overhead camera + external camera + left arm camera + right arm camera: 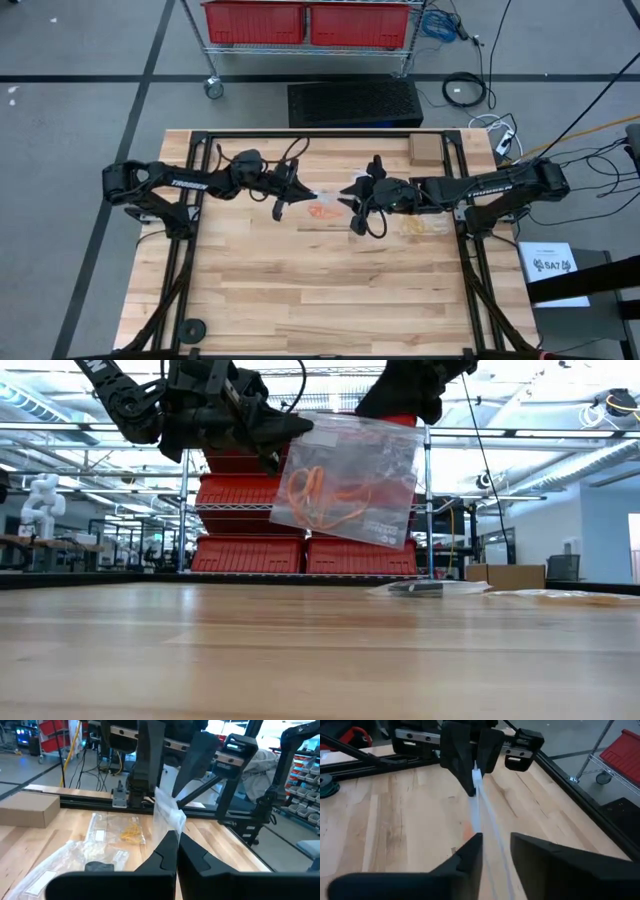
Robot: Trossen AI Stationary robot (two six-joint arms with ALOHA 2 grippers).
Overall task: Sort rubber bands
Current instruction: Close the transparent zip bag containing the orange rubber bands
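A clear zip bag [348, 478] hangs in the air above the tabletop [330, 290], slung between the two arms, and everything else is best placed from it. The left pincer [177, 837] is clenched on one edge of the bag, evidently so the film is kept taut. The right pincer [496, 840] sits at the opposite edge with its fingers parted and the film running through the gap — whether it is letting go or about to grip, I cannot tell. Inside the bag lie the orange rubber bands [325, 495], gathered toward its lower part.

On the tabletop on the right arm's side of the hanging bag, another bag holds the yellow-tan bands [132, 832], beside more clear bags [75, 852] and a small dark clump [100, 866] that may be the black bands. A cardboard box [27, 810] sits beyond them. Whether the hanging bag's zip is open is hard to make out; its mouth is hidden by the fingers.
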